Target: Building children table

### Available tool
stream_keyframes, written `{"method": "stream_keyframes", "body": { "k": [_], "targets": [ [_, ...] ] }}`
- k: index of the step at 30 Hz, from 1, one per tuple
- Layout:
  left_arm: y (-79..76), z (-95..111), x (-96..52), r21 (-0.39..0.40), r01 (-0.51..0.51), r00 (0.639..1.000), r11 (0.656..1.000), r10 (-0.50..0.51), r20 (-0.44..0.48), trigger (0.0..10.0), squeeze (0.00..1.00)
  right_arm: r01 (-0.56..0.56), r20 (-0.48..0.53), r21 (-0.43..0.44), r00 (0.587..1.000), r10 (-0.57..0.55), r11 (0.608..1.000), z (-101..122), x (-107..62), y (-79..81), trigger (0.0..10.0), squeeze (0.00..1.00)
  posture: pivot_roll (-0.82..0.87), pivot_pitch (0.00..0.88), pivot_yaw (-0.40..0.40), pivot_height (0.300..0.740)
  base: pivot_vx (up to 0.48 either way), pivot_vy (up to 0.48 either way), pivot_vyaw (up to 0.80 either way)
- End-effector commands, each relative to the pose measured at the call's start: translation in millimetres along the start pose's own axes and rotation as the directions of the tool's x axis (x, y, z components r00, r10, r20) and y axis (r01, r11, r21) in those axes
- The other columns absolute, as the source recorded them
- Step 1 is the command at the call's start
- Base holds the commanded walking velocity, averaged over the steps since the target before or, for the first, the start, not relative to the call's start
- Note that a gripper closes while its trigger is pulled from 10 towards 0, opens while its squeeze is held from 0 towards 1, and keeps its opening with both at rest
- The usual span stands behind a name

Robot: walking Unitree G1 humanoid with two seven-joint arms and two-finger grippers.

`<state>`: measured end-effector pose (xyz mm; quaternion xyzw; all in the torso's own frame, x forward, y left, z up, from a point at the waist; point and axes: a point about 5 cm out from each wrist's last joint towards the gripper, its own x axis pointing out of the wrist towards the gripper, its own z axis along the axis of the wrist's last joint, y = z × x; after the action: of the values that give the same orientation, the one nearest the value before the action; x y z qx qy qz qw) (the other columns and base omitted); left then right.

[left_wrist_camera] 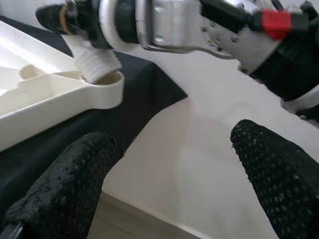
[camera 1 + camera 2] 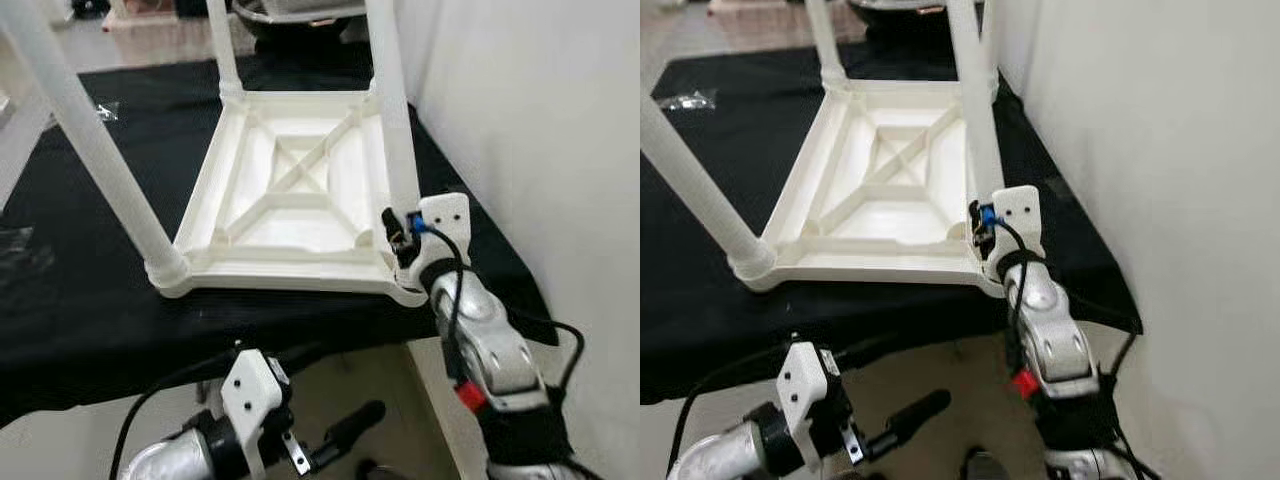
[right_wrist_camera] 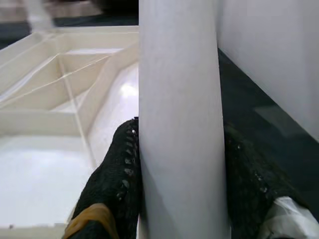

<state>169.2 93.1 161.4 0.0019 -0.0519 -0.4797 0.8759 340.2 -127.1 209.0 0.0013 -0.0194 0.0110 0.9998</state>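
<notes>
**A:** Nearest us, the left gripper (image 2: 345, 440) hung in front of the front edge, fingers (image 1: 60, 199) apart with nothing between them, only pale floor and wall beyond. Why out there?

**B:** I judged it was waiting out of the way, its camera aimed about level, with the corner where the work happened at the upper left of its view. That left room for the other arm.

**A:** And the right gripper (image 3: 179, 164) was up at that near right corner, both fingers (image 3: 117, 174) clamped on the white leg (image 3: 179, 99), one pad on each side, low on the shaft.

**B:** Gripping low made sense, I'd say: the threaded end of that leg (image 1: 98, 64) sat just at the corner socket (image 1: 109, 84), tilted slightly rather than seated. A grip close to the thread gives control for twisting it in.

**A:** Past the fingers lay the children's table top (image 2: 290, 190), upside down, ribs showing, resting on the black cloth (image 2: 80, 280) over the table.

**B:** Inverted so the sockets faced up. The near left leg (image 2: 90, 140) stood in its corner already, and a far leg (image 2: 225, 50) rose beyond.
</notes>
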Motion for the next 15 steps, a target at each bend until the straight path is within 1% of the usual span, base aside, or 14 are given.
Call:
{"method": "stream_keyframes", "body": {
  "k": [1,4,7,8,9,10,12,13,14,15],
  "targets": [
    [-0.6,0,-1.8,0.004,-0.004,1.000,1.000,0.004,-0.015,10.0,0.00,0.005,-0.036,0.042,0.999,-0.004,0.999,-8,0.1,4.6,0.0,0.00,0.00,0.224,-0.001,0.740,0.000,0.000,0.00],
    [-5.5,-1,-3.3,-0.005,-0.005,1.000,1.000,0.005,-0.019,10.0,0.00,0.015,-0.003,0.083,1.000,-0.015,0.996,-4,-4.8,11.3,0.0,0.00,0.00,0.225,0.005,0.740,0.000,0.000,0.00],
    [-6.3,-1,-3.7,-0.007,-0.005,1.000,1.000,0.005,-0.021,10.0,0.00,0.023,0.004,0.093,1.000,-0.023,0.995,-3,-4.7,12.6,0.0,0.00,0.00,0.225,0.005,0.740,0.000,0.000,0.00],
    [-5.8,-2,-4.0,-0.011,-0.010,1.000,1.000,0.010,-0.022,10.0,0.00,0.005,0.038,0.120,0.999,-0.009,0.993,1,-4.3,12.5,0.0,0.00,-0.01,0.232,0.005,0.740,0.000,0.000,0.00],
    [-5.2,-3,-3.5,-0.011,-0.010,1.000,1.000,0.009,-0.023,10.0,0.00,-0.013,0.088,0.139,0.996,0.001,0.990,10,-3.6,9.4,0.0,0.00,-0.01,0.223,0.006,0.740,0.000,0.000,0.00],
    [-5.2,-3,-3.5,-0.011,-0.010,1.000,1.000,0.009,-0.023,10.0,0.00,-0.013,0.088,0.139,0.996,0.001,0.990,10,-3.6,9.4,0.0,0.00,-0.01,0.223,0.006,0.740,0.000,0.000,0.00],
    [-3.7,-3,-1.6,-0.008,-0.008,1.000,1.000,0.008,-0.022,10.0,0.00,-0.096,0.189,0.190,0.980,0.060,0.977,29,-2.2,8.6,0.0,0.00,-0.01,0.227,0.007,0.740,0.000,0.000,0.00],
    [-2.7,-3,-0.2,-0.005,-0.007,1.000,1.000,0.007,-0.020,10.0,0.00,-0.196,0.266,0.258,0.956,0.125,0.946,44,-3.9,11.0,0.0,0.00,-0.01,0.220,0.005,0.740,0.000,0.000,0.00],
    [-2.7,-3,-0.2,-0.005,-0.007,1.000,1.000,0.007,-0.020,10.0,0.00,-0.196,0.266,0.258,0.956,0.125,0.946,44,-3.9,11.0,0.0,0.00,-0.01,0.220,0.005,0.740,0.000,0.000,0.00],
    [-0.8,-3,0.6,-0.003,-0.012,1.000,1.000,0.012,-0.017,10.0,0.00,-0.310,0.364,0.322,0.913,0.185,0.894,63,-8.9,10.6,0.0,0.00,-0.01,0.226,0.006,0.740,0.000,0.000,0.00]
  ]
}}
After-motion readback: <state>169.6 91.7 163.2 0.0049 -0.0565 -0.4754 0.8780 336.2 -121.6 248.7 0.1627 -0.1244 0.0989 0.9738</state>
